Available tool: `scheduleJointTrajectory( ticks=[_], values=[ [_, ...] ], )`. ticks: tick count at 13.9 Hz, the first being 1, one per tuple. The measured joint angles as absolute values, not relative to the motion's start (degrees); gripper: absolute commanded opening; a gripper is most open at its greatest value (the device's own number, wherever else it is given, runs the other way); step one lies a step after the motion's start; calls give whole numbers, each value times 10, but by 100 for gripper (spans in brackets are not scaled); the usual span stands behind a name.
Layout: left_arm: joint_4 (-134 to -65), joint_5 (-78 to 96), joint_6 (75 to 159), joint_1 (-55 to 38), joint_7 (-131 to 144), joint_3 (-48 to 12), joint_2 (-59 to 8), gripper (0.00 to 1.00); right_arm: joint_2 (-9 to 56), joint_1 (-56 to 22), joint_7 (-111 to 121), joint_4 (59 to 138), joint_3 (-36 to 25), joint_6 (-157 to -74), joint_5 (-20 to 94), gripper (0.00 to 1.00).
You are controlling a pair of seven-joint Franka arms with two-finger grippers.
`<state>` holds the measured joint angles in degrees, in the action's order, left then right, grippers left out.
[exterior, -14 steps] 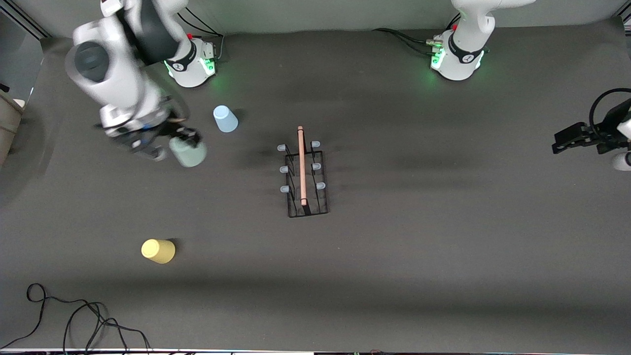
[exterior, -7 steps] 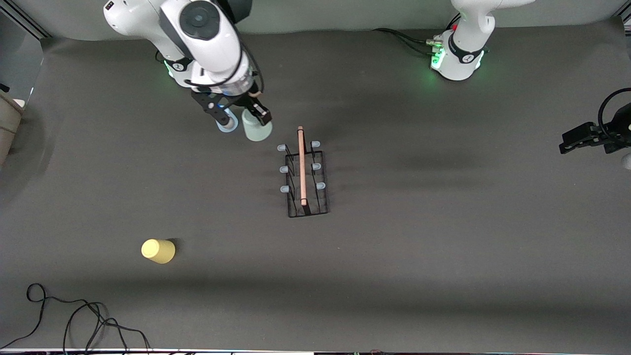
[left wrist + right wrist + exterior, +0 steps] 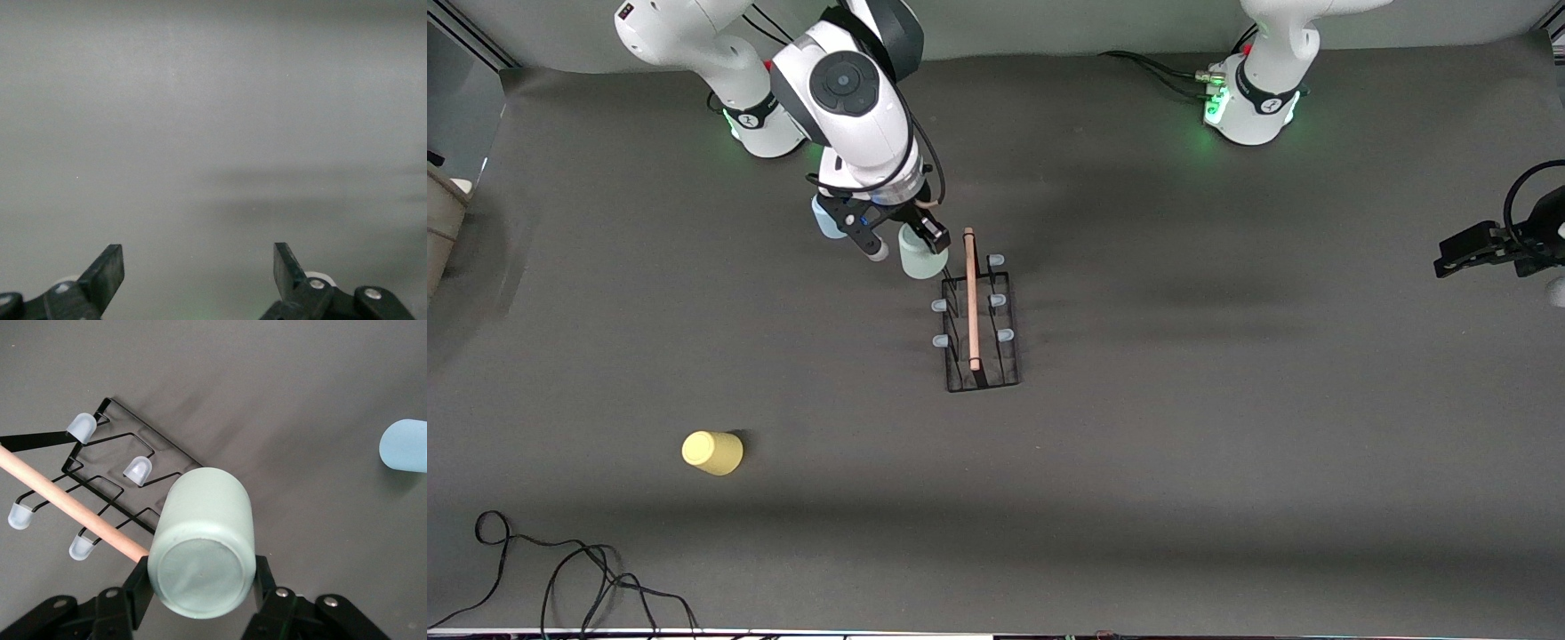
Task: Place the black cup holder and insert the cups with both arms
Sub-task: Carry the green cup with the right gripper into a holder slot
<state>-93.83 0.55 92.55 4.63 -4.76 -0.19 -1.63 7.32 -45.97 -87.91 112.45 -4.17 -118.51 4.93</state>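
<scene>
Black cup holder (image 3: 978, 324) stands on the bench (image 3: 1227, 444) about midway between the two arms' ends, its light-wood bar handle (image 3: 970, 298) running along the top and its pale-tipped pegs (image 3: 940, 305) bare, with no cup on any that can be seen; the right end effector (image 3: 898, 244) hangs over the end of the rack toward the arm bases, clenched on the pale mint green cup (image 3: 921, 255), which it carries with its closed bottom facing the right wrist camera; in that view the cup (image 3: 203, 543) sits between the two fingers (image 3: 137, 590), above the rack's pegs and just beside the end of the handle; the light blue cup (image 3: 824, 220) rests on the bench beside the right arm's wrist, partly hidden by it; the yellow cup (image 3: 712, 452) lies well apart, nearer the front camera toward the right arm's end; the left end effector (image 3: 199, 267) waits at the left arm's end of the bench, fingers spread wide and holding nothing.
</scene>
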Motion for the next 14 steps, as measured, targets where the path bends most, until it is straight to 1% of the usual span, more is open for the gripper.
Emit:
scheduleJointTrajectory(
  ticks=[7,8,9,12,13,14],
  values=[
    [-940,6,929,47,-54,-2,-17,100,116,-468,-886,1141,-41,-1250,51,22],
    [-940,6,930,47,-56,-2,-17,100,123,-468,-887,1146,-41,-1261,51,59],
    [-940,6,930,47,-57,-2,-17,100,128,-468,-887,1152,-41,-1271,51,100],
    [-940,8,940,47,-58,-2,-17,100,131,-467,-889,1154,-46,-1277,51,100],
    [-940,11,949,47,-58,-3,-17,100,128,-467,-889,1146,-49,-1266,52,100],
    [-940,15,952,47,-58,-4,-17,100,125,-467,-889,1127,-51,-1235,52,100]
  ],
)
